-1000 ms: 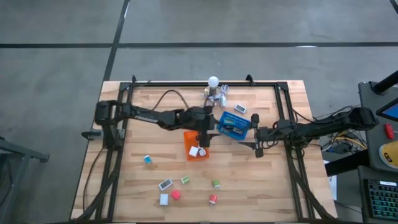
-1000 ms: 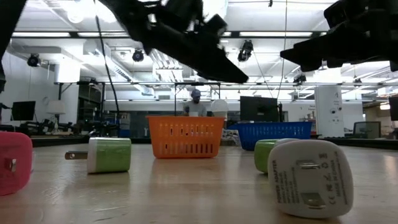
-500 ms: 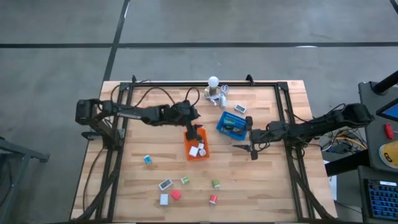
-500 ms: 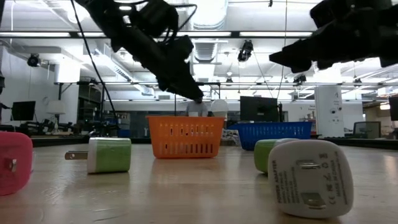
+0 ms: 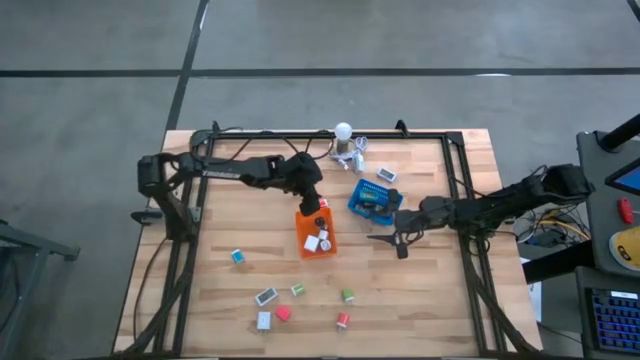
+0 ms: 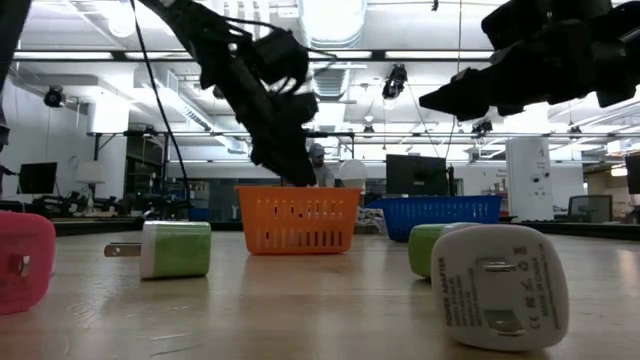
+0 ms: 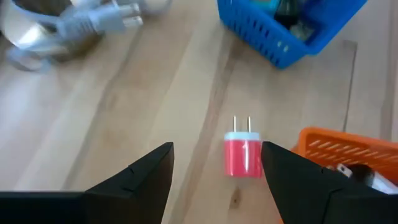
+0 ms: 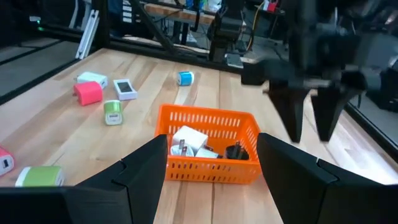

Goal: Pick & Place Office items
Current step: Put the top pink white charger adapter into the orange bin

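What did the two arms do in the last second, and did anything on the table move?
The left gripper drew back from over the orange basket toward its far edge, jaws open and empty. The right gripper crept left. The baskets and loose plugs stayed put.

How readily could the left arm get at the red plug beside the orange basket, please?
Probably yes: the left pincer is open with the red plug framed between its fingers, lying on bare wood apart from the orange basket.

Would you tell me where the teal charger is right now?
In the high view, the teal charger lies alone on the table's left half, left of the orange tray, apart from the cluster near the front edge.
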Controlling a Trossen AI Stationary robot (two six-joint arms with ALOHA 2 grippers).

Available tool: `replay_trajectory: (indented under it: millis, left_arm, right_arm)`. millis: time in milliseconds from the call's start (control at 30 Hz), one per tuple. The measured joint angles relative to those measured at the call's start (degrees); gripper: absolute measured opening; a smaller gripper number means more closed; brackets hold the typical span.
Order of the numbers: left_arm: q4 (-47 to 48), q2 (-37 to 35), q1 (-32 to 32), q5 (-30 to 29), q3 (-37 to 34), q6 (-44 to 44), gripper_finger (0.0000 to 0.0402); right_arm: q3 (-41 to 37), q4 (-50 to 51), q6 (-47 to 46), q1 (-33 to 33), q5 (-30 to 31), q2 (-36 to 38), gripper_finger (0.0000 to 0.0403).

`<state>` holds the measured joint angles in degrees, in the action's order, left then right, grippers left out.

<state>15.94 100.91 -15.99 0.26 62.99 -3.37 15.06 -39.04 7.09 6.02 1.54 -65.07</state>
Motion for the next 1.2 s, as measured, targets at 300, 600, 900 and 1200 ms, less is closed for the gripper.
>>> replay_trajectory:
  millis: [300,600,900,1200]
  left_arm:
    - [11.03,9.55,-0.08,1.90,10.40,1.02,0.0244]
    - [16.35,15.54,0.38,3.64,16.62,3.21,0.0244]
    - [17.19,16.36,0.38,3.85,16.85,3.32,0.0244]
    - [17.38,16.36,0.38,3.83,16.60,3.88,0.0239]
  right_arm:
    - [-0.36,1.86,-0.24,0.22,-0.04,2.11,0.0242]
    - [-0.36,3.05,-0.50,0.22,-0.04,2.48,0.0242]
    - [-0.36,3.38,-0.14,0.22,-0.04,2.88,0.0242]
    - [-0.36,3.40,-0.07,0.22,-0.02,2.88,0.0242]
